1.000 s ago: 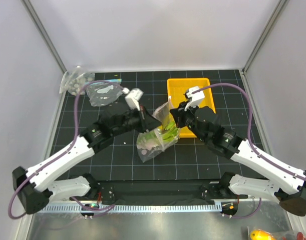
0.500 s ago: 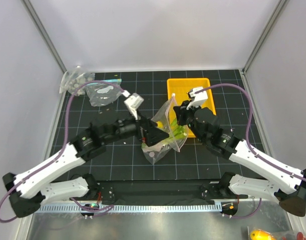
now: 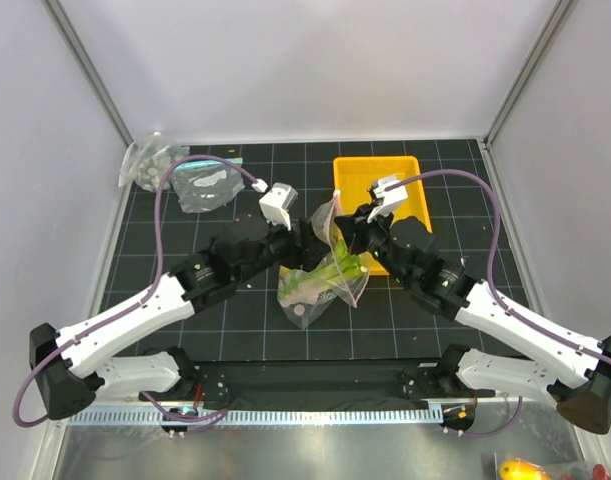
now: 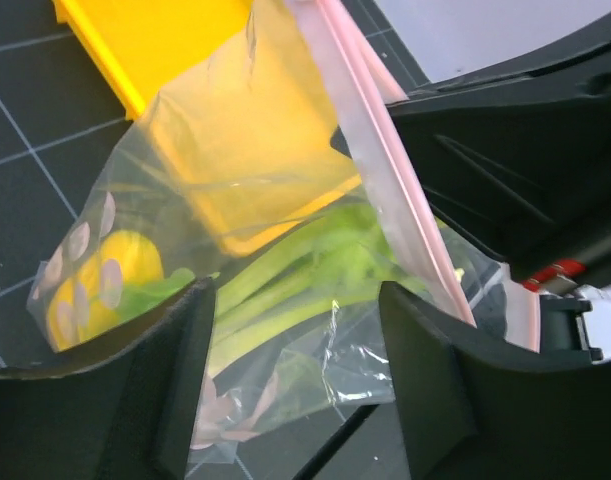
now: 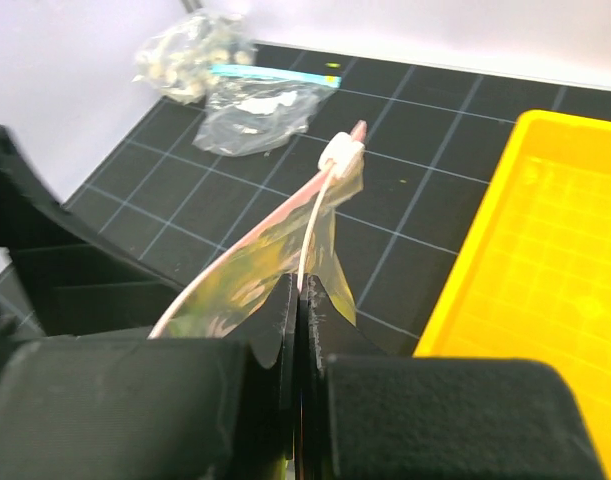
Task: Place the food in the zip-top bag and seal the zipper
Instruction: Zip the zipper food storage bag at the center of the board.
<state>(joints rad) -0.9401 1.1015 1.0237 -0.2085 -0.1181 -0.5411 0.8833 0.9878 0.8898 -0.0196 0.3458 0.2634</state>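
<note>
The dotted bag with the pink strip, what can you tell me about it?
The dotted bag is clear, crinkly plastic with white dots and a pink zipper strip along its mouth. It is held mouth-up over the black mat, the right gripper shut on its top edge. Inside lie green leek stalks and a yellow lemon.

A yellow tray [image 3: 377, 172] is seen at the far middle of the black gridded mat [image 3: 235, 320], its floor bare where visible. Two plastic bags are set in the far left corner: a flat clear bag [image 3: 207, 186] with a light-blue strip along one edge and, just beside it, a smaller bunched dotted bag [image 3: 143, 160]. The mat is enclosed by white walls [image 3: 315, 70].
</note>
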